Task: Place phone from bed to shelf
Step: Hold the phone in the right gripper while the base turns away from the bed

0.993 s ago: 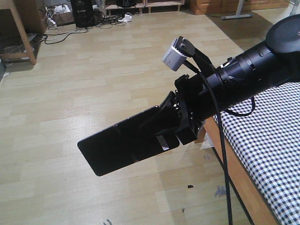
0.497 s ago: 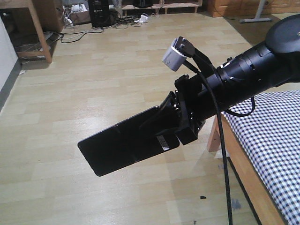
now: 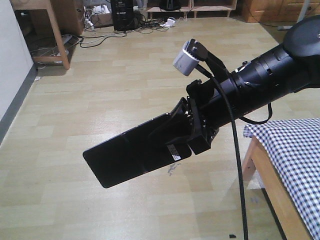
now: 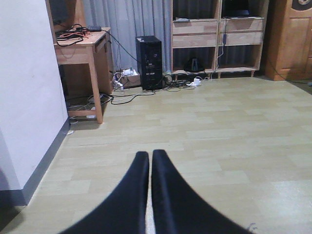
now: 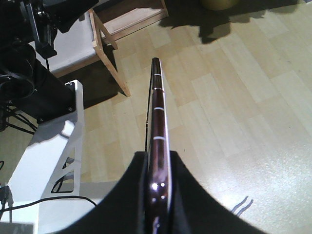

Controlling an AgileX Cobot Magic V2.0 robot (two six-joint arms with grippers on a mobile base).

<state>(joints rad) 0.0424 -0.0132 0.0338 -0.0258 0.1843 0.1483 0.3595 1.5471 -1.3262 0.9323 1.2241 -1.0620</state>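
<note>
At frame centre, the right gripper (image 3: 169, 133) clamps the phone (image 3: 120, 160) by one end, clear of the bed (image 3: 295, 146) for transfer; the left gripper (image 4: 150, 192) is pinched together, empty.

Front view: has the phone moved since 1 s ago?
Yes. The phone, held in the right gripper, swung left, away from the bed.

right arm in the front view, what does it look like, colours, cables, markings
The right arm is a black cylinder with a rounded joint. A pale grey camera module sits on a black bracket above the wrist, a black cable hangs beneath, and the phone in the black right claw bears a small white sticker.
</note>
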